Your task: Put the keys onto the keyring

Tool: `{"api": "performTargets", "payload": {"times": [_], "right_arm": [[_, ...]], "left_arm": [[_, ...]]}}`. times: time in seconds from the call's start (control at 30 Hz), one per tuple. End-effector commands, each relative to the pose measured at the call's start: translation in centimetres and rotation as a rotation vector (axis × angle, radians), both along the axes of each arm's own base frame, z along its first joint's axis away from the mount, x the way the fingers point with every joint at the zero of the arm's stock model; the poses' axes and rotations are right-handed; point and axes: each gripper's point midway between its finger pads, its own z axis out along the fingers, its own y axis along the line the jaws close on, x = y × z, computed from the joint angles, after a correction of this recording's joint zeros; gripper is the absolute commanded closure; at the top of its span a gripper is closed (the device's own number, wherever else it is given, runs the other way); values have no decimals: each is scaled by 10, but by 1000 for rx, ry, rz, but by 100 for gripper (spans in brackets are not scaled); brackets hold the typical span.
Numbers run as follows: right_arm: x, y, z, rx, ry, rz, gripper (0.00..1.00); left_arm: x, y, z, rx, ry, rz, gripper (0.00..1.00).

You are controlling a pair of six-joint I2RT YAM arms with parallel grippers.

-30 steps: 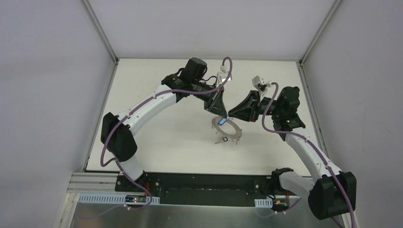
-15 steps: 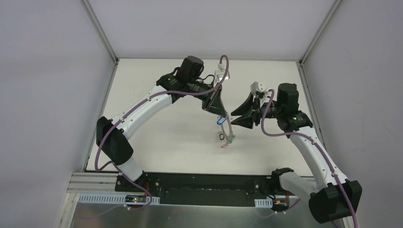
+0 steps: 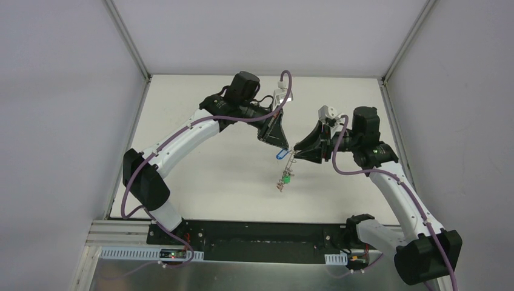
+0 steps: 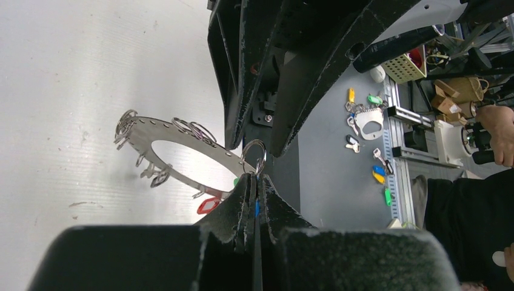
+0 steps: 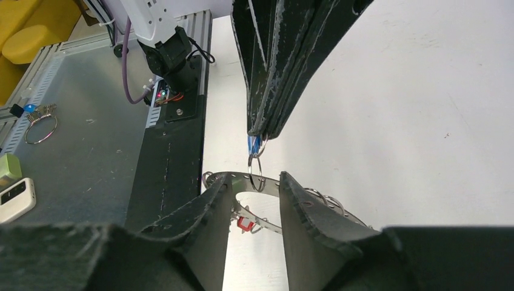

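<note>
The keyring (image 3: 287,173) hangs edge-on in the air between my two grippers. Red (image 4: 208,205) and green (image 3: 286,179) tagged keys dangle from its lower rim. My left gripper (image 3: 282,148) is shut on the blue-tagged key (image 3: 282,154). That key's small split ring (image 4: 254,159) sticks out of the tips (image 4: 254,177) and overlaps the keyring's band (image 4: 136,134). My right gripper (image 3: 296,150) is open. In the right wrist view the keyring's band (image 5: 270,182) runs across between the spread fingers (image 5: 256,176), with the blue tag (image 5: 253,143) just above.
The white table (image 3: 200,170) lies below, walled on three sides. The left arm's base (image 5: 173,54) stands at the near edge. On the metal shelf in front lies a spare ring with keys (image 5: 39,121). More coloured keys (image 4: 363,115) lie on a bench beyond.
The keyring hung flatter in the air; it now hangs tilted edge-on in the air. Both grippers stayed close together at its top, and the right arm barely moved.
</note>
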Motion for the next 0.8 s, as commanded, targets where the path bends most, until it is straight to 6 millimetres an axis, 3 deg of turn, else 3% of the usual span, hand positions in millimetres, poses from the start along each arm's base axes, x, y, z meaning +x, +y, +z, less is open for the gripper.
{"api": "performTargets", "payload": {"times": [0.0,0.17,0.53,0.77], "right_arm": [[-1,6,11,23,-59,26,64],[-2,9,10,18,-58,27,71],[-1,10,8,14,-57,24,100],[0,9,15,38,-54,23,100]], "left_arm": [[-4,1,20,-56,-36,-21,100],[-3,0,19,-55,-28,-21,100],[-3,0,19,-56,-24,-22,100],[-3,0,17,-51,-18,-20,100]]}}
